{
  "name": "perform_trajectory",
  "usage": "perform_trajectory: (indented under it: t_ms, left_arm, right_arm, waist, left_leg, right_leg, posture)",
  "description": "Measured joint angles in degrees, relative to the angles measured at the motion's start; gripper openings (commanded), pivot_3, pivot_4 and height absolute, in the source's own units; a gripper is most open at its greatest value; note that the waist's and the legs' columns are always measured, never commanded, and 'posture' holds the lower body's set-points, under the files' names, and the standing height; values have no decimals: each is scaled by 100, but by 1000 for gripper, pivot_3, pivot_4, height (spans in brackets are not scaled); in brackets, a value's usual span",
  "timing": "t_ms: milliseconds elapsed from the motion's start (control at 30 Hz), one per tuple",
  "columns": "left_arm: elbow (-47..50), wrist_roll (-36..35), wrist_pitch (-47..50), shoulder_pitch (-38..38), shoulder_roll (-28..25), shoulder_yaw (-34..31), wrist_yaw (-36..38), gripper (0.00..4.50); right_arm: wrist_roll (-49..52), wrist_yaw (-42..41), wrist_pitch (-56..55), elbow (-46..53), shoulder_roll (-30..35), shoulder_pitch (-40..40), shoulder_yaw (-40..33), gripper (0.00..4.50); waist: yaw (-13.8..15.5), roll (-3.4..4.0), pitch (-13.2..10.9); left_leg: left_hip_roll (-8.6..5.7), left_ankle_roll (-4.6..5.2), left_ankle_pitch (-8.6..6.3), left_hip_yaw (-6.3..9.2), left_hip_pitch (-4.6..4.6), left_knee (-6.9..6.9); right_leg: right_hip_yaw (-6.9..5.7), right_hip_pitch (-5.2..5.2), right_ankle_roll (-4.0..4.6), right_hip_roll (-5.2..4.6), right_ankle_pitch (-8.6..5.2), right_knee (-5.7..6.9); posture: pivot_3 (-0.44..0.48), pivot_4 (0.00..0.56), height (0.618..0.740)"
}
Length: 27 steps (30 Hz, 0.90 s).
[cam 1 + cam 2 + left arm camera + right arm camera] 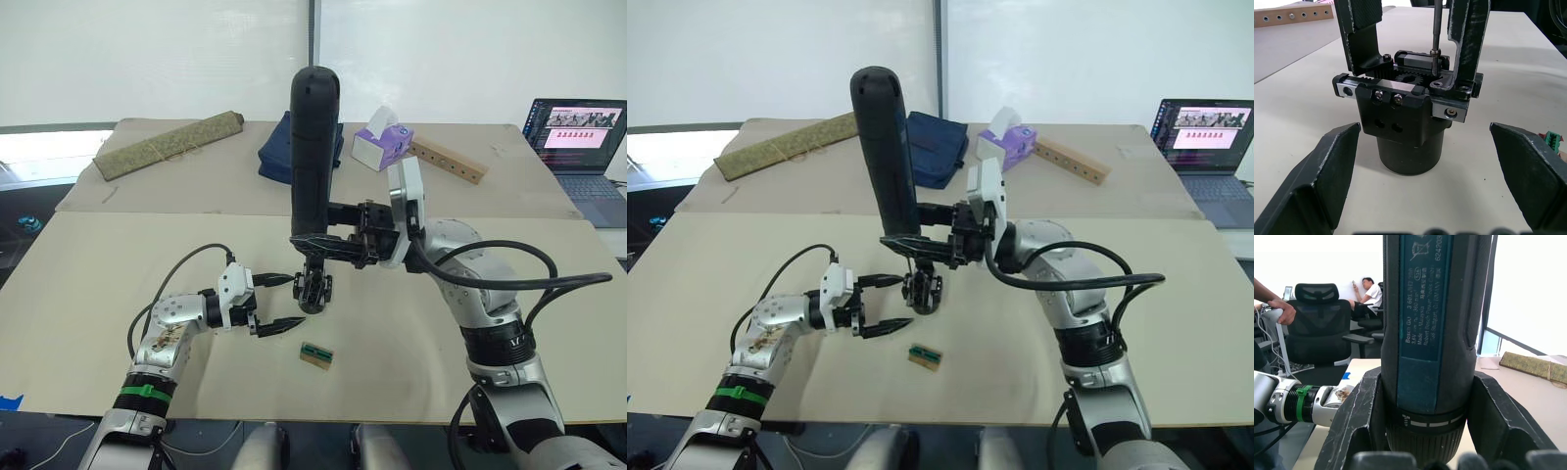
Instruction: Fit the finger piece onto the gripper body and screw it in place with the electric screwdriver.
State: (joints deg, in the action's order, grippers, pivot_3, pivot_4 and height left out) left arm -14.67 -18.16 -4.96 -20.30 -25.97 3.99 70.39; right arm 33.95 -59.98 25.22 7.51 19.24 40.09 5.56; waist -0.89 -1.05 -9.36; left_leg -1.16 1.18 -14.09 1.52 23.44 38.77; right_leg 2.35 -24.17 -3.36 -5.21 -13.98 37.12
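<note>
Gripping the electric screwdriver (313, 147) upright, right gripper (328, 245) sets its bit on the gripper body (313, 287); left gripper (274, 303) spread open, just beside.

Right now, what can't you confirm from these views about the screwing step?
- Bit seating: in the left wrist view the electric screwdriver bit tip meets the gripper body, but whether it sits in a screw head is too small to tell.
- Finger piece: not identifiable apart from the body's black parts.
- Head views: the bit is only a thin line below the right gripper.
- The left gripper stands open beside the body.
</note>
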Motion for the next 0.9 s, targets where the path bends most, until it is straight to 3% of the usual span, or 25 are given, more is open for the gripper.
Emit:
perform_trajectory:
  t_ms: [900]
  left_arm:
    - [-67, 20, -2, 3, 46, 27, -69, 4500]
  right_arm:
    - [-124, 11, -118, -21, -66, -58, 32, 1902]
  waist:
    - [-1, 0, 0]
  left_leg:
    - [0, 0, 0, 0, 0, 1]
  right_leg:
    - [0, 0, 0, 0, 0, 2]
  posture:
    - [0, 150, 740]
